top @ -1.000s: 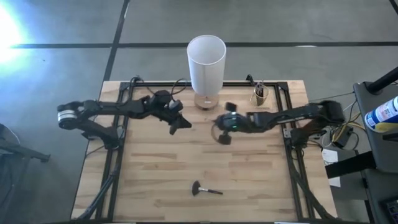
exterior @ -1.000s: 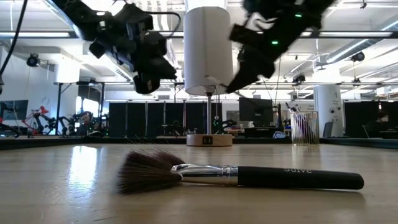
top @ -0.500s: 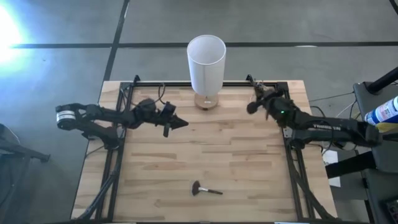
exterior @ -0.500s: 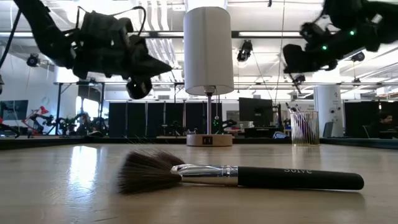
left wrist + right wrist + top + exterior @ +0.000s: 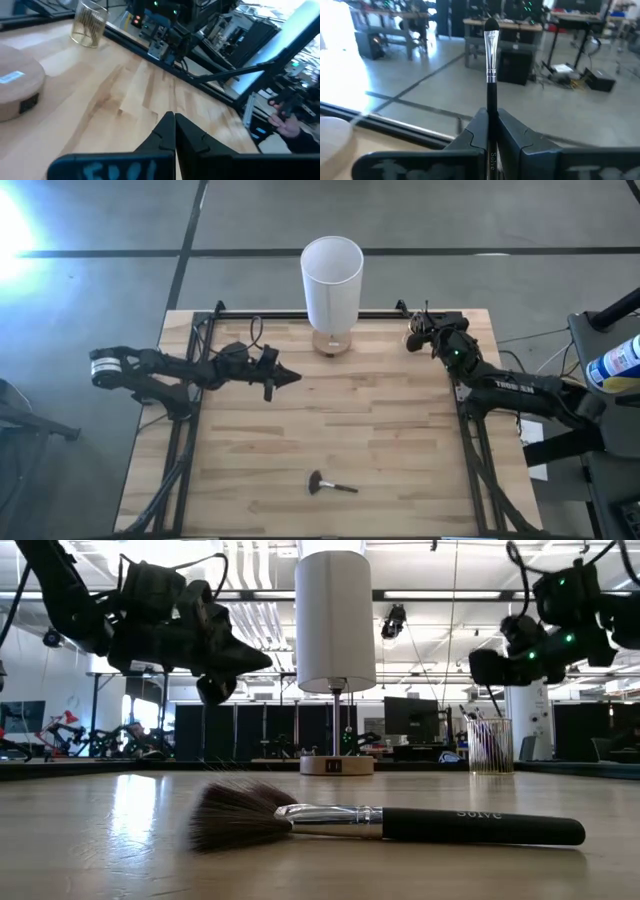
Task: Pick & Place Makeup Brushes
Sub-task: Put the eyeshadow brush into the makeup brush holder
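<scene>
**A:** Makeup brushes: where are they?

**B:** One wide fluffy brush (image 5: 330, 484) lies flat on the wooden table (image 5: 400, 450) near its front edge, bristles toward the left arm's side, well apart from both arms. In the low view it fills the foreground (image 5: 385, 823), with a silver ferrule and a black handle. A slim brush (image 5: 491, 65) stands pinched between the right gripper's (image 5: 491, 131) closed fingers, its small dark tip pointing away from the wrist. More thin sticks stand in a gold wire-mesh cup (image 5: 489, 745) at the table's far right corner.

**A:** And where is the right gripper?

**B:** Raised above that far right corner (image 5: 420, 335), just beside the cup (image 5: 417, 332).

**A:** The left one?

**B:** The left gripper (image 5: 288, 376) hangs over the table's left half, in front of the white lamp (image 5: 332, 292), fingers pressed together with nothing between them (image 5: 172, 131).
</scene>
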{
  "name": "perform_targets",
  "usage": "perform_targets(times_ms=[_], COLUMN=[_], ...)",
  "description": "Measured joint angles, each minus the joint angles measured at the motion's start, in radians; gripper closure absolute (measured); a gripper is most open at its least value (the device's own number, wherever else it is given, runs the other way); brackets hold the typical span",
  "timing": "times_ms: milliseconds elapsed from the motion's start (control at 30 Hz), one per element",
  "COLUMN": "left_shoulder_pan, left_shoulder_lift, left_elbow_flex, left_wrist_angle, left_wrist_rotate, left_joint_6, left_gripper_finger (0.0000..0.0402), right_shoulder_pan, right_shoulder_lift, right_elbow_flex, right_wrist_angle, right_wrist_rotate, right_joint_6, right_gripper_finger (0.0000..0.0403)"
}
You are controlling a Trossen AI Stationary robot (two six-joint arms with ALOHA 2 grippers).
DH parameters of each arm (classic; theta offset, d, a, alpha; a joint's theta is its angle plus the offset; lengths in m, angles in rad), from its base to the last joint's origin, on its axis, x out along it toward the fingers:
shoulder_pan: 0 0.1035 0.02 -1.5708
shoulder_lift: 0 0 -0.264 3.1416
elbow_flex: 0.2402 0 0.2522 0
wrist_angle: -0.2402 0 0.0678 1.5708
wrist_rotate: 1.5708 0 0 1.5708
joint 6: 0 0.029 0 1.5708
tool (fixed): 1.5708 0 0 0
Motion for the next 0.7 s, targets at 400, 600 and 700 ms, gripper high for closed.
perform_targets(times_ms=[400, 600, 700], left_shoulder_pan=[-0.011, -0.015, -0.023], left_shoulder_lift=[0.0, 0.0, 0.0], left_elbow_flex=[-0.005, -0.017, -0.056], left_wrist_angle=[0.009, 0.031, 0.098], left_wrist_rotate=[-0.111, -0.121, -0.135], left_joint_6=[0.071, 0.085, 0.088], left_gripper_finger=[0.0401, 0.0401, 0.0401], right_shoulder_pan=[-0.02, -0.02, -0.02], right_shoulder_lift=[0.178, 0.238, 0.239], right_elbow_flex=[0.008, 0.032, 0.04], right_wrist_angle=[0.13, 0.116, 0.078], right_wrist_rotate=[0.013, 0.013, 0.014], right_joint_6=[0.004, 0.037, 0.069], right_gripper_finger=[0.0385, 0.0358, 0.0339])
